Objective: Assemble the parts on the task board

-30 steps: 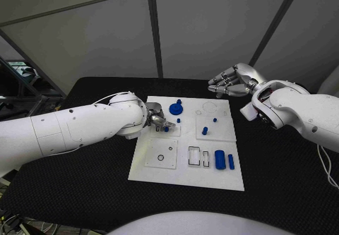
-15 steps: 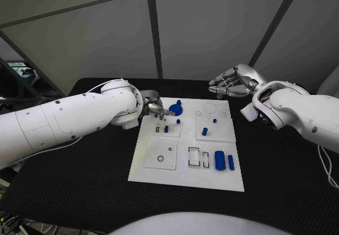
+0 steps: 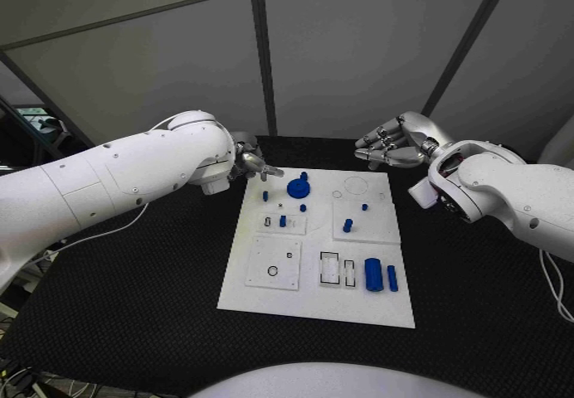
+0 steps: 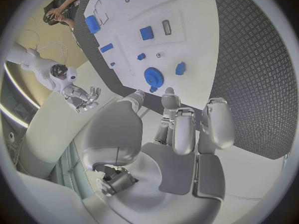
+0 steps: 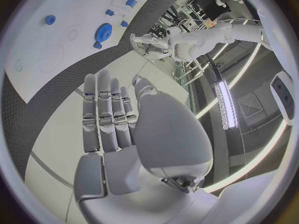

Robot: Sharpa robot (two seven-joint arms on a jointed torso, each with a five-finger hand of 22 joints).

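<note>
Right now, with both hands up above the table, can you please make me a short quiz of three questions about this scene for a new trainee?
1. True or false: the left hand holds a blue part.
2. Which blue part lies nearest the far edge of the task board? A) blue gear B) large blue cylinder
3. Fill in: the fingers of the right hand hold ____.

Key: 1 false; 2 A; 3 nothing.
</note>
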